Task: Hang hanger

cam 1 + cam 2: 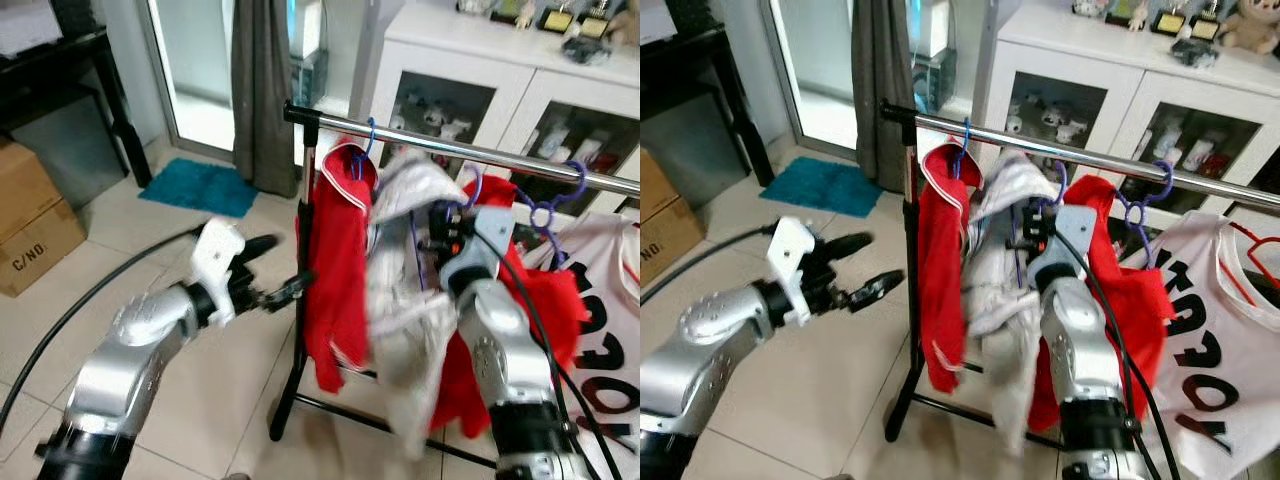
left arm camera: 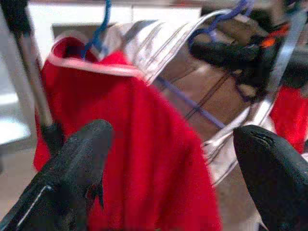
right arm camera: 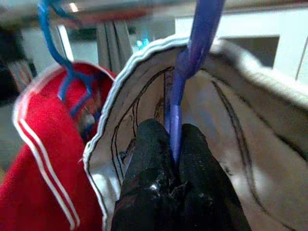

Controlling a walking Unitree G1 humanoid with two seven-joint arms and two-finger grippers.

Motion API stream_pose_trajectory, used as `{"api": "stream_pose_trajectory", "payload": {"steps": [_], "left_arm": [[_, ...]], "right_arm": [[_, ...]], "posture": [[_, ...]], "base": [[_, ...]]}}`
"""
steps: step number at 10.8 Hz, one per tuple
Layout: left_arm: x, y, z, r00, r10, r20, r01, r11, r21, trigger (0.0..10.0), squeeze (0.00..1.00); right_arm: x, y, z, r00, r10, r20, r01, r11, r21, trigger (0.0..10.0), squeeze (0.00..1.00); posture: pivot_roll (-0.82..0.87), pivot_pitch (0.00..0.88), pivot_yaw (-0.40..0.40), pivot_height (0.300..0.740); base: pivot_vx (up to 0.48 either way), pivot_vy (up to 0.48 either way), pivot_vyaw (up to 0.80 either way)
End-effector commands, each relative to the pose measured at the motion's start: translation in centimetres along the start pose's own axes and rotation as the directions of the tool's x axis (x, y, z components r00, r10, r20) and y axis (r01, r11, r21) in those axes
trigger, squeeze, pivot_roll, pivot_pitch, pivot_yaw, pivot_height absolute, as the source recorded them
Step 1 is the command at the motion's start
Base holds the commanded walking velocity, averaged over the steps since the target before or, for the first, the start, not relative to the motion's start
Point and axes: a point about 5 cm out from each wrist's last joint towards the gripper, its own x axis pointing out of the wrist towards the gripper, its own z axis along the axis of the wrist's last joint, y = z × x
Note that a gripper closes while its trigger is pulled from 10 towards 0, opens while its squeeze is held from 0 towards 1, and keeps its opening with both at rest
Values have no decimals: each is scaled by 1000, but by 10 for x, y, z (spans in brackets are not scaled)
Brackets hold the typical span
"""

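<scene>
The right gripper [image 3: 174, 159] pinches the purple hanger [image 3: 185, 72] by its thin, stiff neck, mid-frame. The white garment [image 1: 405, 300] on it looks light and floppy, likely to swing. The left gripper [image 1: 272, 270] is spread wide, empty, left of the rail [image 1: 450, 148].

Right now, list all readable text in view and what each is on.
"C/NO." on the cardboard box on the floor at the robot's left.
Large black print on the white shirt at the rack's right end, turned sideways; reads roughly "OTOY", not certain.
Trophy plaques on the white cabinet: too small to read.
</scene>
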Motion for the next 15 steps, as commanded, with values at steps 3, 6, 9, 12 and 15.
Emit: {"api": "stream_pose_trajectory", "payload": {"steps": [3,6,9,12,15], "left_arm": [[19,-6,24,989,-150,16,149,988,37,10000,0],[23,-7,28,984,-176,11,176,984,43,10000,0],[22,-7,28,983,-184,4,183,982,44,10000,0],[20,-8,27,984,-179,6,179,983,35,10000,0],[18,-2,18,996,-92,-9,92,995,35,10000,0]], "right_arm": [[36,-4,24,997,-74,-7,74,996,-44,10000,0],[67,-8,35,990,-122,-76,113,988,-105,10000,0],[79,-15,35,971,-156,-181,137,984,-114,10000,0],[66,-19,-3,932,-132,-339,104,990,-100,10000,553],[60,-13,-4,968,-20,-249,-5,995,-101,10000,1000]], "posture": [[-70,0,-58,740],[-64,0,-54,740],[-53,0,-59,740],[-60,0,-55,740],[-81,0,-30,740]], "base": [[0,0,0],[0,0,0],[0,0,0],[0,0,0],[0,0,0]]}}
